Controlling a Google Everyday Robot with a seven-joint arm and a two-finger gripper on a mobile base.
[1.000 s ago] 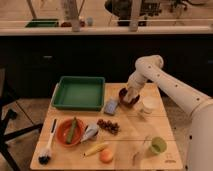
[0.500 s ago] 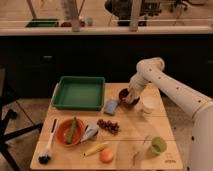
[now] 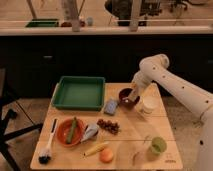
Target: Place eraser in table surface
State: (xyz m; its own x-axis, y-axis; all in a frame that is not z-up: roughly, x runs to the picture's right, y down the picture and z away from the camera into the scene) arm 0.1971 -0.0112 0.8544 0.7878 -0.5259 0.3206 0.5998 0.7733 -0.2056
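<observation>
- Your gripper (image 3: pixel 131 96) is above the dark bowl (image 3: pixel 128 98); you cannot tell what it holds.
- The blue eraser (image 3: pixel 111 106) lies on the table surface (image 3: pixel 130 136), beside the green tray (image 3: pixel 79 93).

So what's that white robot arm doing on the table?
The robot's white arm reaches over the table surface, and its gripper is above a dark bowl near the back. Its job is to put an eraser on the wood, but no eraser can be made out at the gripper. Nearby sit a green tray, a small blue block and a white cup.
</observation>
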